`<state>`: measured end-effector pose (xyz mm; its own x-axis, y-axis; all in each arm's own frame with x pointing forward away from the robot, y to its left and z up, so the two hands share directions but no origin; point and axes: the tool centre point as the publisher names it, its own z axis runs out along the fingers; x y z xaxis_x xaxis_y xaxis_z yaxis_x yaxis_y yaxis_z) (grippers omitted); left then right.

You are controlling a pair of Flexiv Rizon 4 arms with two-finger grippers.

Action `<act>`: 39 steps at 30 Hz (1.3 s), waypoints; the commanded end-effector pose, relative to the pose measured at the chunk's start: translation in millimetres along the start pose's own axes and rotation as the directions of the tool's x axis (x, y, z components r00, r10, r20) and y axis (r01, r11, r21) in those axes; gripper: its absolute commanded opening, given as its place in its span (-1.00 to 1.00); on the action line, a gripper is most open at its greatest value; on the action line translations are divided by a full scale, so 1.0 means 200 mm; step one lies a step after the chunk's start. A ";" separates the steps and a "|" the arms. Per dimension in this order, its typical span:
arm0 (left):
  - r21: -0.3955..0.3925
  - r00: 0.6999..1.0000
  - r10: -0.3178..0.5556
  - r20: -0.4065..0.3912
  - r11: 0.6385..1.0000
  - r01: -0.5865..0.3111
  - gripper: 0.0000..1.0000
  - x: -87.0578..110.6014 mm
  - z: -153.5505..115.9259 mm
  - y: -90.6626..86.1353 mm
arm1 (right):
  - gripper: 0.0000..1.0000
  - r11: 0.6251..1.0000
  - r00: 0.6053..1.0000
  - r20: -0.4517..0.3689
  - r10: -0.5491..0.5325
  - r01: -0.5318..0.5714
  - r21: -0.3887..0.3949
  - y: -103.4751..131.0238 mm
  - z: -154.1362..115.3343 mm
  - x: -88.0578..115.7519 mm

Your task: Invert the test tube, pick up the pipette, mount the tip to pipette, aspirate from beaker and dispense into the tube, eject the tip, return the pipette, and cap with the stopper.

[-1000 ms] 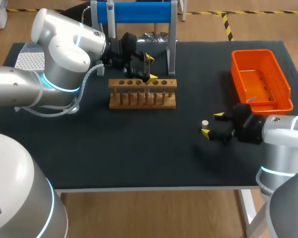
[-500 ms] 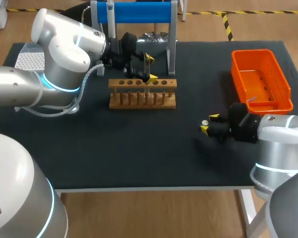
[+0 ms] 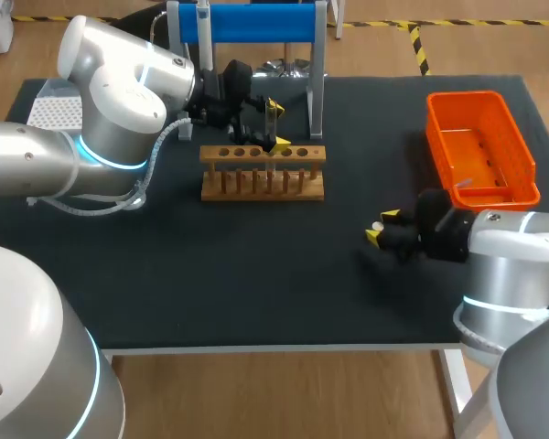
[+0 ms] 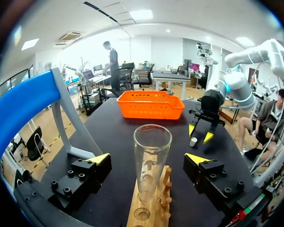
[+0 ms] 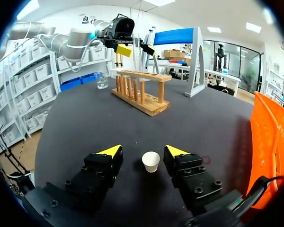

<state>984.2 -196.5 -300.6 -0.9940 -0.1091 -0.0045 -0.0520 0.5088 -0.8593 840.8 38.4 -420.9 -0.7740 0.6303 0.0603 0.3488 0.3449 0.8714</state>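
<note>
Right pincer (image 3: 376, 231) has slid in over the last second. The small white tapered stopper (image 5: 151, 161) now sits on the table (image 3: 210, 265) between its spread fingers, untouched; only the right wrist view shows the gaps. Left pincer (image 4: 147, 159) unchanged, spread around the clear glass test tube (image 4: 152, 142), which stands upright in the wooden rack (image 3: 263, 174).

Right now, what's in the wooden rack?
One glass test tube, upright and uncapped, in the rack, between the left gripper's open fingers. Other holes look empty. The tube's base is hidden in its hole.
</note>
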 end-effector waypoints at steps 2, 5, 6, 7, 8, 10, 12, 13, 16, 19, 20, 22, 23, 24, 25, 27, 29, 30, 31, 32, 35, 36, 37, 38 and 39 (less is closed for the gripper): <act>-0.001 1.000 0.000 0.001 1.000 0.000 1.00 0.00 0.00 0.00 | 0.05 1.000 1.000 0.006 0.002 -0.002 0.002 -0.01 0.01 -0.01; -0.001 1.000 0.000 0.001 1.000 0.000 1.00 0.00 0.00 0.00 | 0.03 1.000 1.000 0.009 0.004 -0.004 0.004 -0.01 0.01 -0.01; -0.001 1.000 0.000 0.001 1.000 0.000 1.00 0.00 0.00 0.00 | 0.04 1.000 1.000 0.009 0.004 -0.005 0.005 -0.02 0.01 -0.01; -0.001 1.000 0.000 0.001 1.000 0.000 1.00 0.00 0.00 0.00 | 0.02 1.000 1.000 0.010 0.004 -0.004 0.006 -0.02 0.01 -0.01; -0.001 1.000 0.000 0.001 1.000 0.000 1.00 0.00 0.00 0.00 | 0.00 1.000 1.000 0.010 0.004 -0.004 0.006 -0.02 0.01 -0.01; -0.001 1.000 0.000 0.001 1.000 0.000 1.00 0.00 0.00 0.00 | -0.01 1.000 1.000 0.010 0.003 -0.003 0.008 -0.02 0.01 -0.01; -0.001 1.000 0.000 0.001 1.000 0.000 1.00 0.00 0.00 0.00 | -0.01 1.000 1.000 0.011 0.003 -0.003 0.009 -0.02 0.02 -0.02; -0.001 1.000 0.000 0.001 1.000 0.000 1.00 0.00 0.00 0.00 | -0.01 1.000 1.000 0.011 0.003 -0.003 0.009 -0.02 0.02 -0.02; -0.001 1.000 0.000 0.001 1.000 0.000 1.00 0.00 0.00 0.00 | -0.02 1.000 1.000 0.013 0.002 -0.002 0.010 -0.02 0.02 -0.02; -0.001 1.000 0.000 0.001 1.000 0.000 1.00 0.00 0.00 0.00 | -0.03 1.000 1.000 0.014 -0.001 0.000 0.011 -0.02 0.03 -0.02; -0.001 1.000 0.000 0.001 1.000 0.000 1.00 0.00 0.00 0.00 | -0.03 1.000 1.000 0.014 -0.002 0.001 0.012 -0.02 0.03 -0.02; -0.001 1.000 0.000 0.001 1.000 0.000 1.00 0.00 0.00 0.00 | -0.04 1.000 1.000 0.014 -0.003 0.003 0.013 -0.02 0.04 -0.02; -0.001 1.000 0.000 0.001 1.000 0.000 1.00 0.00 0.00 0.00 | -0.03 1.000 1.000 0.014 -0.004 0.003 0.014 -0.02 0.04 -0.02; -0.001 1.000 0.000 0.001 1.000 0.000 1.00 0.00 0.00 0.00 | -0.04 1.000 1.000 0.014 -0.004 0.004 0.015 -0.03 0.04 -0.02; -0.001 1.000 0.000 0.001 1.000 0.000 1.00 0.00 0.00 0.00 | -0.03 1.000 1.000 0.014 -0.006 0.005 0.017 -0.03 0.04 -0.02; -0.001 1.000 0.000 0.001 1.000 0.000 1.00 0.00 0.00 0.00 | -0.04 1.000 1.000 0.015 -0.008 0.008 0.019 -0.03 0.04 -0.03; -0.001 1.000 0.000 0.001 1.000 0.000 1.00 0.00 0.00 0.00 | -0.04 1.000 1.000 0.016 -0.011 0.010 0.020 -0.03 0.04 -0.03; -0.001 1.000 0.000 0.001 1.000 0.000 1.00 0.00 0.00 0.00 | -0.04 1.000 1.000 0.016 -0.012 0.011 0.020 -0.03 0.04 -0.03; -0.001 1.000 0.000 0.001 1.000 0.000 1.00 0.00 0.00 0.00 | -0.04 1.000 1.000 0.016 -0.013 0.012 0.020 -0.03 0.04 -0.03; -0.001 1.000 0.000 0.001 1.000 0.000 1.00 0.00 0.00 0.00 | -0.04 1.000 1.000 0.016 -0.013 0.013 0.020 -0.03 0.05 -0.03; -0.001 1.000 0.000 0.001 1.000 0.000 1.00 0.00 0.00 0.00 | -0.04 1.000 1.000 0.017 -0.014 0.013 0.021 -0.03 0.05 -0.03; -0.001 1.000 0.000 0.001 1.000 0.000 1.00 0.00 0.00 0.00 | -0.04 1.000 1.000 0.017 -0.014 0.013 0.022 -0.03 0.05 -0.03; -0.001 1.000 0.000 0.001 1.000 0.000 1.00 0.00 0.00 0.00 | -0.05 1.000 1.000 0.017 -0.014 0.014 0.022 -0.03 0.05 -0.03; -0.001 1.000 0.000 0.001 1.000 0.000 1.00 0.00 0.00 0.00 | -0.04 1.000 1.000 0.018 -0.014 0.014 0.023 -0.03 0.05 -0.03; -0.001 1.000 0.000 0.001 1.000 0.000 1.00 0.00 0.00 0.00 | -0.04 0.999 1.000 0.019 -0.022 0.021 0.024 -0.03 0.05 -0.03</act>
<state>984.2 -196.5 -300.6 -0.9940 -0.1091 -0.0045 -0.0520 0.5088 -0.8593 848.5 37.9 -431.0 -0.7714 0.6353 0.0379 0.3473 0.3702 0.8616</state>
